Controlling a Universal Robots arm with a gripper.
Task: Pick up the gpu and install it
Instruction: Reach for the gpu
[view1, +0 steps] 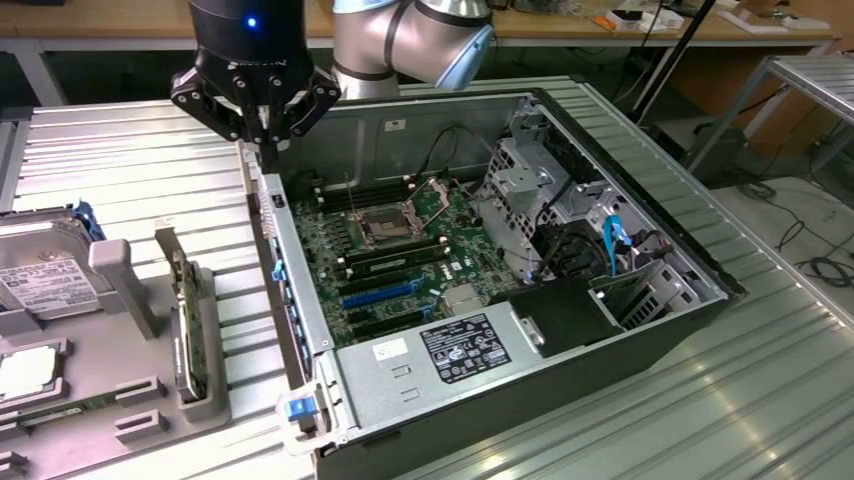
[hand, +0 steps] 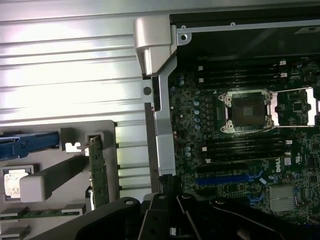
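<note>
- The black claw (view1: 267, 148) is pinched shut above the open computer case (view1: 414, 140) wall.
- The gpu (view1: 188, 320), a thin flat green card, stands on edge in a gray holder (view1: 114, 280).
- Shiny ridged metal table (view1: 134, 160); wooden bench (view1: 120, 20) behind.

Bright, even light from overhead. The ribbed metal desk (view1: 747, 400) carries pale streaks of glare, nearly white in the wrist view. The open computer case (view1: 400, 130) is dimmer inside, with shadowed corners. The black gripper (view1: 264, 145) looks dark apart from a small blue light.
</note>
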